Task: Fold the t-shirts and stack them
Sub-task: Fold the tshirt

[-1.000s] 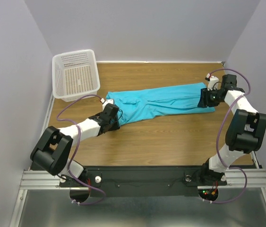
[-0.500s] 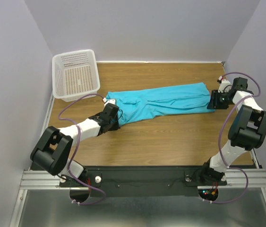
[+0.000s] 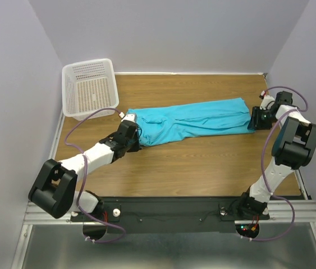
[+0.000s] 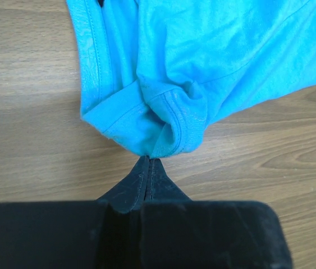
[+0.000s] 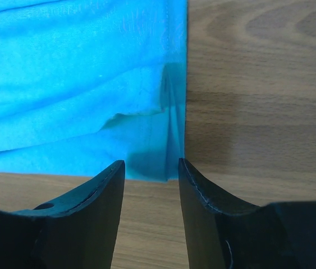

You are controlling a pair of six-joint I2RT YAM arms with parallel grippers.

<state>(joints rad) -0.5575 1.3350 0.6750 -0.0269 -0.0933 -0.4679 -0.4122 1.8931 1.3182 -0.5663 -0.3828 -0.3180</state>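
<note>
Pale grey walls [image 3: 174, 33] stand around a brown wooden surface [image 3: 202, 162]. One turquoise t-shirt [image 3: 191, 120] lies on it in the middle of the top view. It is stretched out in a long band from left to right, and its left end sits a bit lower in the picture than its right end. A white basket [image 3: 90, 89] with lots of little holes sits in the upper left of that view, close to the left wall. It is near the t-shirt but does not touch it. The left arm [image 3: 90, 159] reaches up from the bottom left to the left end of the t-shirt. In the left wrist view the left fingers [image 4: 148, 171] are pressed tight together. A bunched-up bit of the stitched edge sits right at their tips, so they are pinching the cloth there, and the cloth makes small folds around that spot. The right arm [image 3: 289, 145] bends up along the right side of the picture, and the right fingers [image 3: 254, 119] are at the right end of the t-shirt. In the right wrist view those two fingers are apart, with a gap between them. A corner of the cloth lies right at that gap, flat on the wood, and the fingers are not squeezing it
</note>
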